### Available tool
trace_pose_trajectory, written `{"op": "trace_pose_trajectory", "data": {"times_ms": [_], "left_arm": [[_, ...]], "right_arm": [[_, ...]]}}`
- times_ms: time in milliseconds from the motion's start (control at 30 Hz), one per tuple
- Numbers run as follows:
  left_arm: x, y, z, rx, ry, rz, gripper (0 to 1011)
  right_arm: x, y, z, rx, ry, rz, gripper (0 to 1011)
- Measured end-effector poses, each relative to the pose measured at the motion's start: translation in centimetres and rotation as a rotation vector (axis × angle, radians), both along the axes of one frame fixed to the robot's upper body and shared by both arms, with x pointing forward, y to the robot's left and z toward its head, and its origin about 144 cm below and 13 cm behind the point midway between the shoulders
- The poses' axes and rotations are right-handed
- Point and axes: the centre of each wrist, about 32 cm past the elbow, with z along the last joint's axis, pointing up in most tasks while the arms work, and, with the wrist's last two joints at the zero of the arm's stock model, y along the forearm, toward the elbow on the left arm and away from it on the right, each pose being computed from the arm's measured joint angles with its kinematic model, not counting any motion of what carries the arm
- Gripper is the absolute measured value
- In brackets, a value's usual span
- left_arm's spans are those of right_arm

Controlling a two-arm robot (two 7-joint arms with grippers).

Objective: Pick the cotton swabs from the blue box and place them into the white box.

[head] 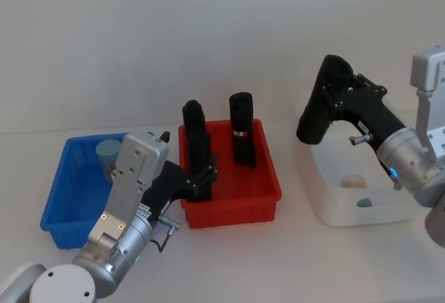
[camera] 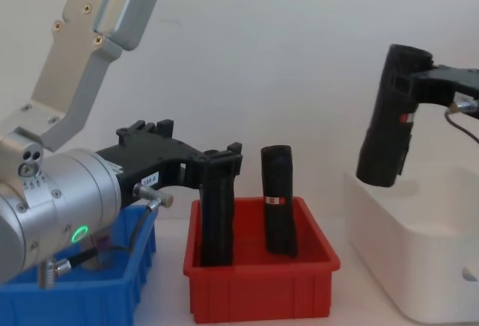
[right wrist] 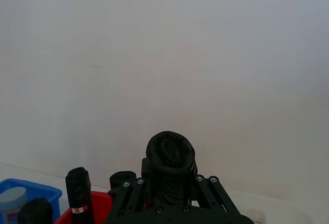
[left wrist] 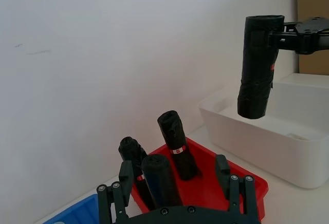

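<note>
One tub of cotton swabs (head: pixel 108 153) with a pale blue lid stands at the back of the blue box (head: pixel 59 206) on the left. Another tub (head: pixel 353 181) lies inside the white box (head: pixel 361 216) on the right. My right gripper (head: pixel 341 98) hangs above the white box's near-left corner, shut on a tall black roll (head: pixel 321 105) that it holds clear of the rim. My left gripper (head: pixel 203 176) reaches into the red bin (head: pixel 229 213), open, its fingers (left wrist: pixel 119 185) standing wide on either side of a black roll (left wrist: pixel 160 180).
The red bin stands between the two boxes and holds two more upright black rolls (head: pixel 242 136) at its back. A small pale blue piece (head: pixel 365 203) lies on the white box's floor. A white wall runs behind the table.
</note>
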Motion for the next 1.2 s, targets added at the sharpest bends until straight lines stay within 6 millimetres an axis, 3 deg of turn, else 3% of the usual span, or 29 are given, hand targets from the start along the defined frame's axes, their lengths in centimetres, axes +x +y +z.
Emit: {"op": "trace_pose_trajectory", "data": {"times_ms": [600,1200], "left_arm": [[0.0,0.0,0.0,0.000,0.000,0.000,1004],[0.0,0.0,0.0,0.000,0.000,0.000,1004]], "right_arm": [[-2.3,-0.7,-0.3,-0.017,0.156,-0.129,364],[-2.9,-1.1,-1.0,-0.032,0.215,-0.175,862]]}}
